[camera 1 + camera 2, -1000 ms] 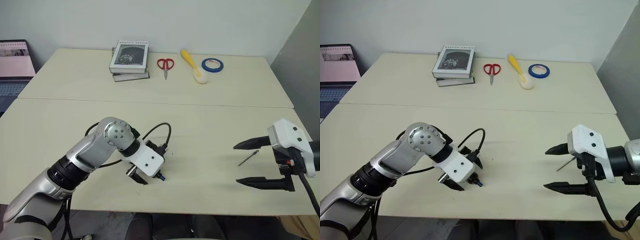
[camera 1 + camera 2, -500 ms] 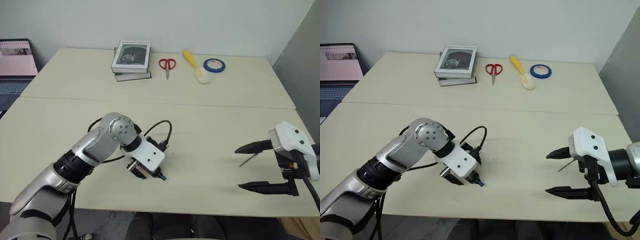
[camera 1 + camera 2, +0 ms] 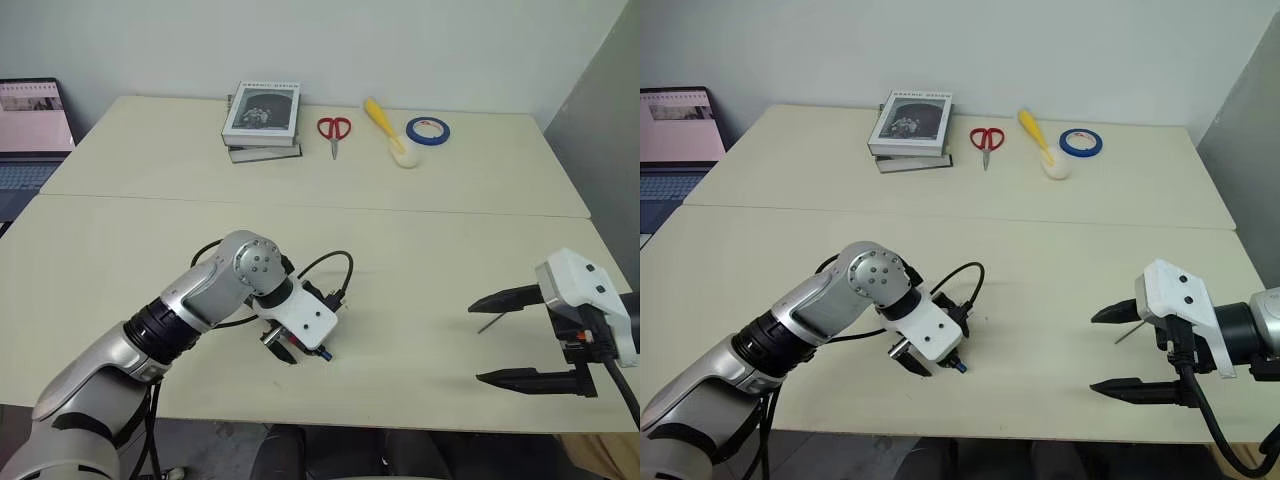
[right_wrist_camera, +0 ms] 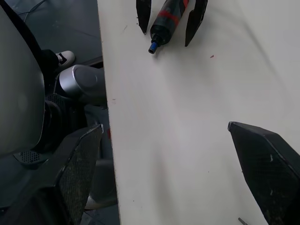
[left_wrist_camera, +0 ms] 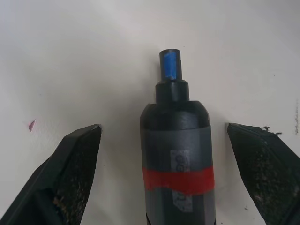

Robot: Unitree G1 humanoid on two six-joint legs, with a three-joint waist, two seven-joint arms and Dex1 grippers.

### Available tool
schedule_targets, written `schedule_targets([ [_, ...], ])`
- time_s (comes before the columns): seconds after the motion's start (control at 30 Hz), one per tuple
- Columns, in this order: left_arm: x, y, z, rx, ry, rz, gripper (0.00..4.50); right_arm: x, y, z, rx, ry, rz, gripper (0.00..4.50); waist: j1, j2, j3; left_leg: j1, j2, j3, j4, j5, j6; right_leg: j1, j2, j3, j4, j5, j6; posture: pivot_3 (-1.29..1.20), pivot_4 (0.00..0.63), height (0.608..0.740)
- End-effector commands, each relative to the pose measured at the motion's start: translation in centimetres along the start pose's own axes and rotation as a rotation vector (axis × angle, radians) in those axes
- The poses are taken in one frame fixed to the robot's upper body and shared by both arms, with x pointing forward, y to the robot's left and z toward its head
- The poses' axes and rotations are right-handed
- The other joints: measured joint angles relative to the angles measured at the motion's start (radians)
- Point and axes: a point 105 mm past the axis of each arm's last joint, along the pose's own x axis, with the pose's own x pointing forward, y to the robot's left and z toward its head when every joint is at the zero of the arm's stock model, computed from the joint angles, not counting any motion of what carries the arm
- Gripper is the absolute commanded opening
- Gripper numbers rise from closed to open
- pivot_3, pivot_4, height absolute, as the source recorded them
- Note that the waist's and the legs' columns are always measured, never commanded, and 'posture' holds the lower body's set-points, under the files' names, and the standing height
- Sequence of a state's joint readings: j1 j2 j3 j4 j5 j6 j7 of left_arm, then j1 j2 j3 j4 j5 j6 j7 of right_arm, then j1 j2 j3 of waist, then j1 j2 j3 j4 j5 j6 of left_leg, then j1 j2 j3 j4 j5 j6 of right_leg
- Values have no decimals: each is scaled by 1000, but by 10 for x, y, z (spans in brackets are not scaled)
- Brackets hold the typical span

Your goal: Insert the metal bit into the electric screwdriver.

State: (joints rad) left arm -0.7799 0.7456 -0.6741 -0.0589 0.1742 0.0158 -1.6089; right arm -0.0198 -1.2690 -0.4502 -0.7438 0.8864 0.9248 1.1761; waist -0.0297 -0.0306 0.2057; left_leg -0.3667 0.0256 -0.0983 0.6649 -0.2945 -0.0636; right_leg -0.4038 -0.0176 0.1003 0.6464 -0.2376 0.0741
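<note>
Left gripper (image 5: 164,178) now lower, straddling black, red-banded, blue-tipped electric screwdriver (image 5: 177,150)

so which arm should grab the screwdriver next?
Left. Its open fingers already straddle the screwdriver on the table. The right gripper is far across, open beside the bit.
</note>
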Motion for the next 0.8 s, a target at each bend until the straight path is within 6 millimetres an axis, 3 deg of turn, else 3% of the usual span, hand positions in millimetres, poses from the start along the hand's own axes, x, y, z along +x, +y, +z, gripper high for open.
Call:
schedule_targets([
  [0.03, 1, 3, 3, 34, 14, -13, 4175, -4, 1, 6, -38, 1, -18, 4500, 0, 0, 0, 0, 0, 0, 0, 0, 0, 0, 0, 0, 0, 0, 0, 0, 150, 740],
  [0.23, 4, 5, 4, 46, 22, -17, 3262, -4, 0, 7, -41, 1, -21, 4500, 0, 1, -1, 0, 0, 0, 0, 0, 0, 0, 0, 0, 0, 0, 0, 0, 150, 740],
  [0.43, 5, 7, 3, 54, 33, -19, 1776, -3, 0, 8, -46, -3, -24, 4500, 4, 2, -1, 0, 0, 0, 1, 0, 1, 1, 0, 0, 0, 1, 1, 0, 150, 740],
  [0.8, 1, 16, 2, 27, 24, 22, 1676, -5, 7, 24, -80, -87, 45, 4500, 4, 2, -2, 1, -1, -1, 2, 1, 1, 3, 0, 0, 0, 2, 2, 0, 150, 740],
])
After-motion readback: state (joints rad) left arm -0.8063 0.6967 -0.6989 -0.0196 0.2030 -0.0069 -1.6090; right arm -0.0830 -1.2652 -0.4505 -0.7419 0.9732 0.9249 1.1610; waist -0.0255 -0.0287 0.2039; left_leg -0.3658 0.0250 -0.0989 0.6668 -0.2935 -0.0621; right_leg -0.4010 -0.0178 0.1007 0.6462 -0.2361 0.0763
